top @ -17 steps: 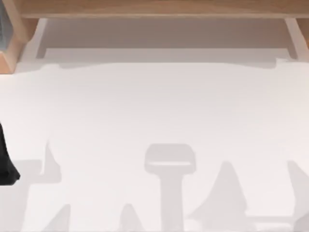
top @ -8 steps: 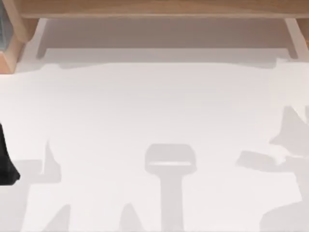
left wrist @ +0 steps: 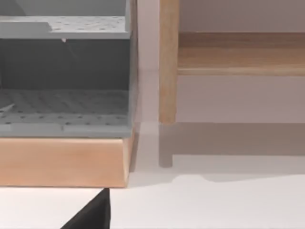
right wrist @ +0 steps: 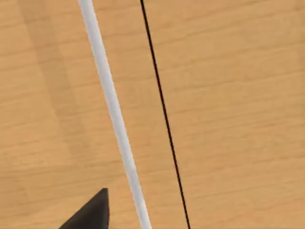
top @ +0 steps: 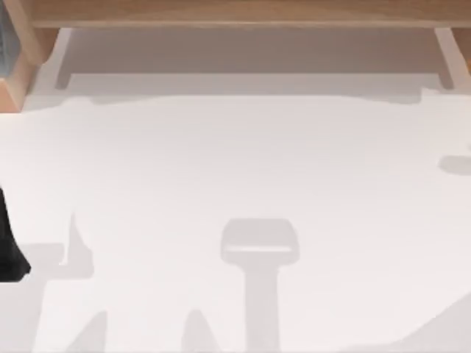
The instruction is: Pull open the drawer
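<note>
Cabinet [top: 235, 11] along desk [top: 235, 162] far edge. Shelf unit [left wrist: 64, 86] at far left, beside cabinet leg [left wrist: 167, 71]. Left arm [top: 9, 246] at desk's left edge. Handle [right wrist: 114, 119] runs across drawer [right wrist: 228, 95] front.

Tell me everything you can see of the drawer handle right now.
In the right wrist view the drawer handle is a slim, straight, pale silvery bar, metal by its look, running slantwise across a light wood drawer front with visible grain. A thin dark seam runs alongside it. A dark fingertip of the right gripper sits close beside the bar; whether it touches cannot be told. Nothing is seen clamped around the handle.
</note>
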